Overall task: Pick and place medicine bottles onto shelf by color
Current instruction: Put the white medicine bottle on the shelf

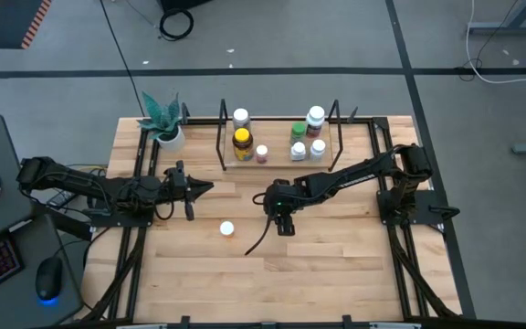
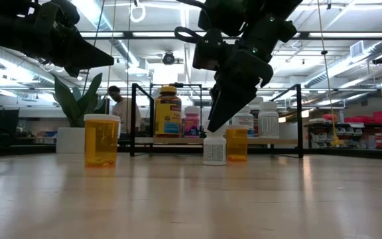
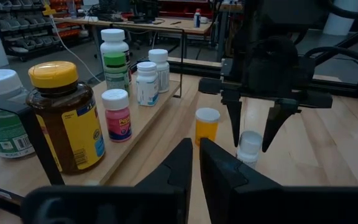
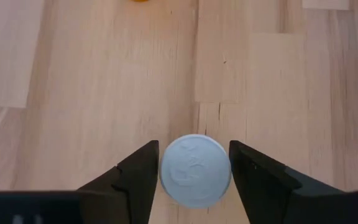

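Note:
My right gripper point(image 4: 194, 165) is open and points down over the table's middle. Its fingers stand on either side of the cap of a small white bottle point(image 4: 195, 170) that stands upright on the table point(image 2: 214, 149). Whether they touch the cap, I cannot tell. My left gripper point(image 3: 196, 158) hovers shut and empty to the left point(image 1: 199, 189), pointing toward the right arm. An orange white-capped bottle point(image 1: 227, 228) stands alone nearer the front. Another orange bottle point(image 3: 207, 126) stands between the white one and the shelf point(image 1: 277, 163), which holds several bottles.
On the shelf stand the amber yellow-lidded bottle point(image 1: 242, 143), a pink one point(image 1: 262, 153), a green-capped one point(image 1: 298, 131) and white ones point(image 1: 315, 116). A potted plant point(image 1: 167, 128) stands at the far left corner. Black rails point(image 1: 135, 238) run along both sides. A person point(image 2: 118, 106) shows far behind.

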